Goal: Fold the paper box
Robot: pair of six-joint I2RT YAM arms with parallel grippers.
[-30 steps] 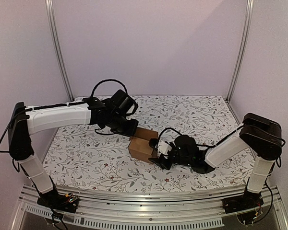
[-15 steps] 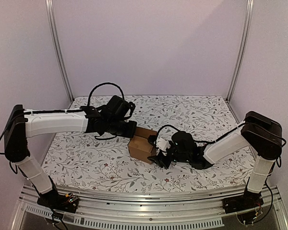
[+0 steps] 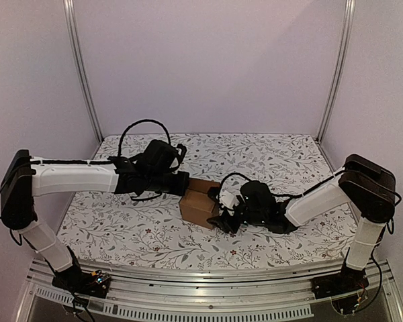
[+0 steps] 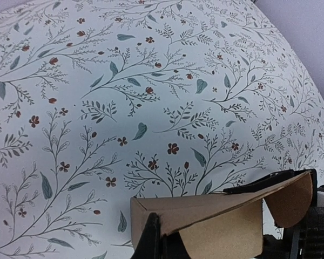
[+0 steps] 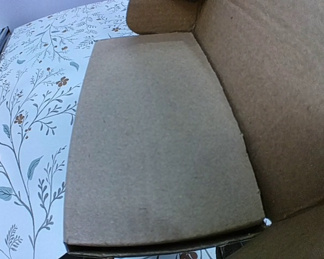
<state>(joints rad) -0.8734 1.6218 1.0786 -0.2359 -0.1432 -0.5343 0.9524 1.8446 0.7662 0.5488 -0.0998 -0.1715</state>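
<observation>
One part-folded paper box sits beside the right end effector.

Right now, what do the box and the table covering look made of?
The paper box: brown cardboard, matte, with a fibrous grain and raw cut edges. The table covering: a floral printed sheet, low sheen, probably cloth or vinyl; I cannot tell which.

White arm shells, black joints, looped cables, black left end effector, right end effector
</observation>
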